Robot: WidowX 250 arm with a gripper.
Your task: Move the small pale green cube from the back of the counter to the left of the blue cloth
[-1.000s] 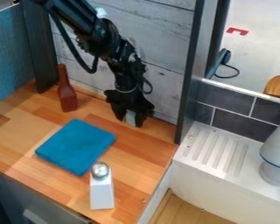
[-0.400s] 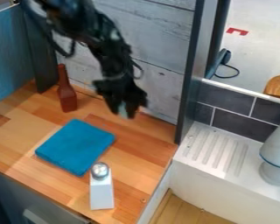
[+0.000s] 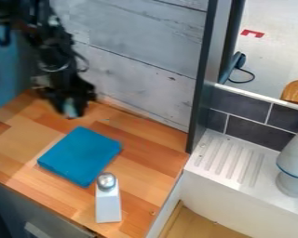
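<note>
Hand (image 3: 69, 108) over table (image 3: 148, 162), near folded blue cloth (image 3: 80, 155) | open or closed: cannot tell | cloth likely light, soft, non-slip, unbreakable | best pinched at an edge

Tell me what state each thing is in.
End effector: pointing down, at the back left of the counter.
Blue slab: lying flat.
White shaker: upright, silver top on.
Tap: upright; on or off, can't tell.
Cord: curved in a loop.
</note>
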